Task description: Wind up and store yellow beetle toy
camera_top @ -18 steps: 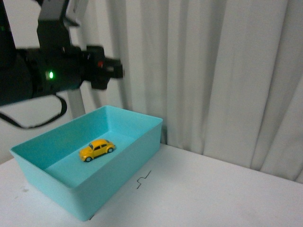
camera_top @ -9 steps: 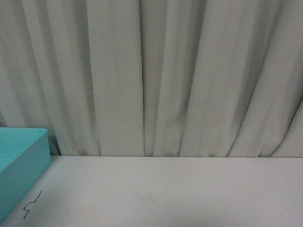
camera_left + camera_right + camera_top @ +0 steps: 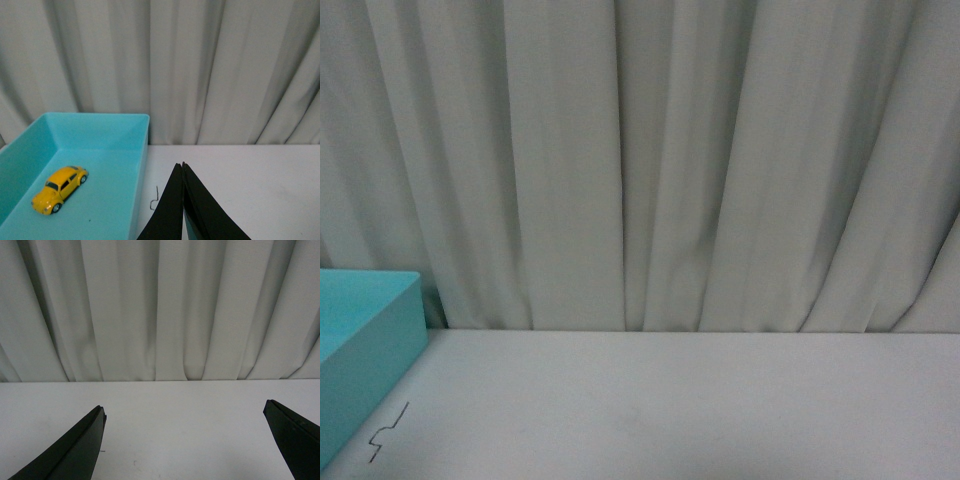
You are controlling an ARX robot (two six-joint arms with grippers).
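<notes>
The yellow beetle toy (image 3: 59, 189) rests on its wheels on the floor of a turquoise bin (image 3: 142, 150), seen in the left wrist view. My left gripper (image 3: 182, 166) is shut with nothing between its fingers, above the white table beside the bin's wall, apart from the toy. In the right wrist view my right gripper (image 3: 185, 407) stands wide open over bare white table, holding nothing. The front view shows only a corner of the bin (image 3: 380, 330); the toy and both grippers are out of that view.
A white table (image 3: 700, 400) runs back to a pale pleated curtain (image 3: 660, 160). A small dark squiggle mark (image 3: 388, 432) lies on the table next to the bin, also in the left wrist view as a squiggle mark (image 3: 154, 197).
The front view swung right between one second and half a second ago: most of the bin, the toy and the dark arm left the picture. Since then nothing has moved.
</notes>
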